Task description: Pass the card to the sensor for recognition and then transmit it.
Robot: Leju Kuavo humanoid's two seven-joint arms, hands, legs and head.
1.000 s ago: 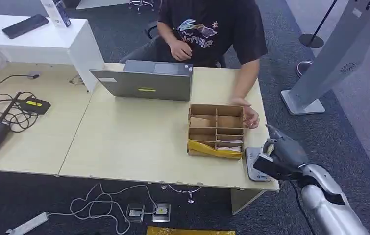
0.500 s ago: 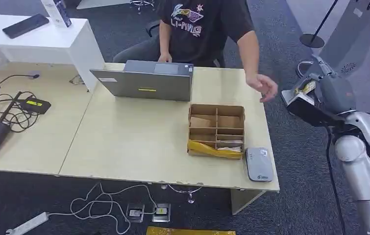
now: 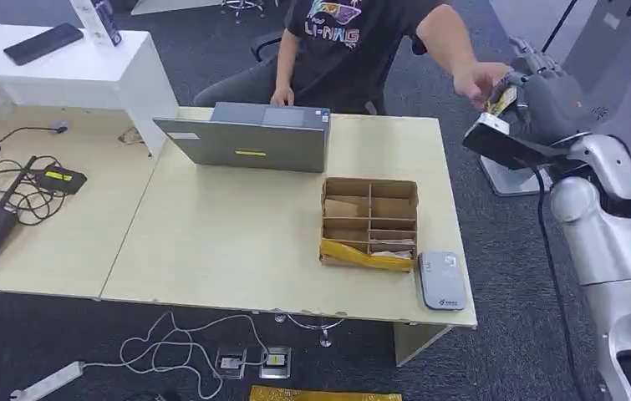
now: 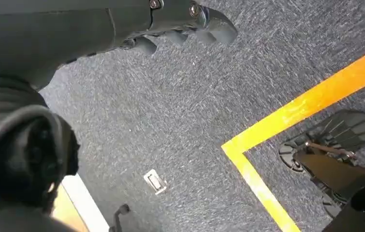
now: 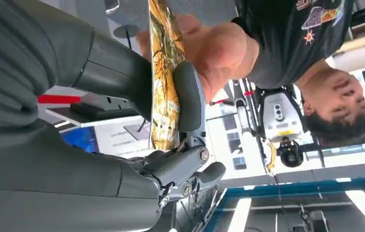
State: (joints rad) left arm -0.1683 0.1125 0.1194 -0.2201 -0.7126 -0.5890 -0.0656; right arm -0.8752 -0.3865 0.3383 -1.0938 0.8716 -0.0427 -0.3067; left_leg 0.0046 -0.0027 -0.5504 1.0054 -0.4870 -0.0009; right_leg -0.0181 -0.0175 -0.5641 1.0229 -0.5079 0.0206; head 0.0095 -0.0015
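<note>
Nearby, cardboard box (image 3: 369,217), papers (image 3: 389,249) inside

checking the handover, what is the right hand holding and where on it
The right hand pinches the yellow patterned card across its faces, near one end. The left hand holds nothing.

Right arm: my silver, rounded metal arm (image 3: 608,225), black cable along it.
Right hand: grey ribbed-cover hand (image 3: 537,100), dark fingers, visible screws.
</note>
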